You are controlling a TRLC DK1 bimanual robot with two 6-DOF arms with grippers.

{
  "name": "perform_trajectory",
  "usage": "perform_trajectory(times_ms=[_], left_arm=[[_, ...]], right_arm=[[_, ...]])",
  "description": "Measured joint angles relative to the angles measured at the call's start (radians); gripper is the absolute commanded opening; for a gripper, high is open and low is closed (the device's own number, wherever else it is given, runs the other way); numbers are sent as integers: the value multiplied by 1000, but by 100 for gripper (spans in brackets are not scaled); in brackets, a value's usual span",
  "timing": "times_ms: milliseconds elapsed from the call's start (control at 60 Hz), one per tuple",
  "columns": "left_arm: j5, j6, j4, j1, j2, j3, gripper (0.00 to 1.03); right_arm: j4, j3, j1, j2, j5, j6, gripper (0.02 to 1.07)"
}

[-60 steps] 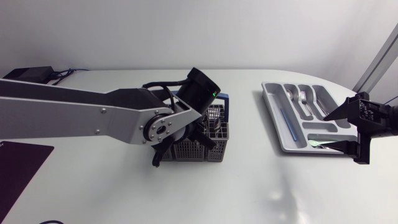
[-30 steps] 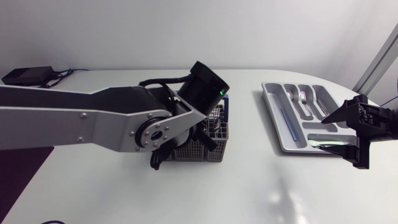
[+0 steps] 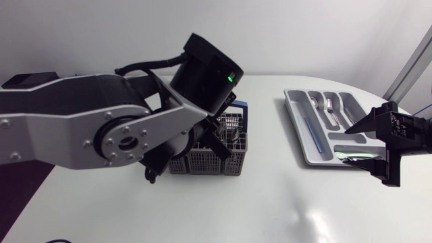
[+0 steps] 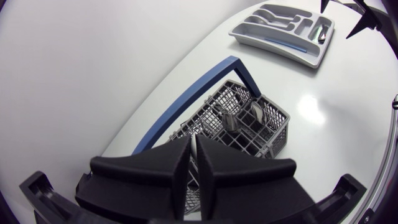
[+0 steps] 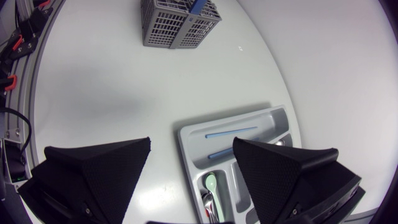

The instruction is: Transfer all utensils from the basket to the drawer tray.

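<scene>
The grey wire basket (image 3: pixel 223 156) with a blue handle (image 4: pixel 193 93) stands mid-table, half hidden under my left arm in the head view. My left gripper (image 4: pixel 193 148) hangs above it, shut on a thin pale utensil (image 4: pixel 193 142) seen edge-on between the fingers. A few utensils (image 4: pixel 231 118) still stand in the basket (image 4: pixel 261 127). The grey drawer tray (image 3: pixel 307 138) lies at the right with cutlery in its slots, blue pieces (image 5: pixel 230 132) and a green spoon (image 5: pixel 211 183). My right gripper (image 3: pixel 368 142) is open beside the tray's (image 5: pixel 186 140) right edge, holding nothing.
A small black box (image 3: pixel 30 79) with cables sits at the table's back left corner. A dark mat (image 3: pixel 17 192) lies at the left edge. Bare white table spreads between the basket (image 5: pixel 177 25) and the tray (image 4: pixel 283 28).
My left arm has risen from the basket towards the camera, its fingers closing the last bit on the thin utensil. The right arm has moved only slightly.
</scene>
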Motion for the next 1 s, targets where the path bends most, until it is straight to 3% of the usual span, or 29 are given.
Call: perform_trajectory(times_ms=[400,700,750,1000], left_arm=[[31,-13,-38,-4,-126,0,5],[285,-223,-130,44,-148,18,4],[331,-253,-143,62,-143,33,4],[551,-369,-207,134,-92,111,4]], right_arm=[[-27,0,132,-145,-82,257,98],[51,-14,428,-320,-80,766,98],[87,-18,492,-327,-61,842,103],[304,-49,772,-291,69,1125,102]])
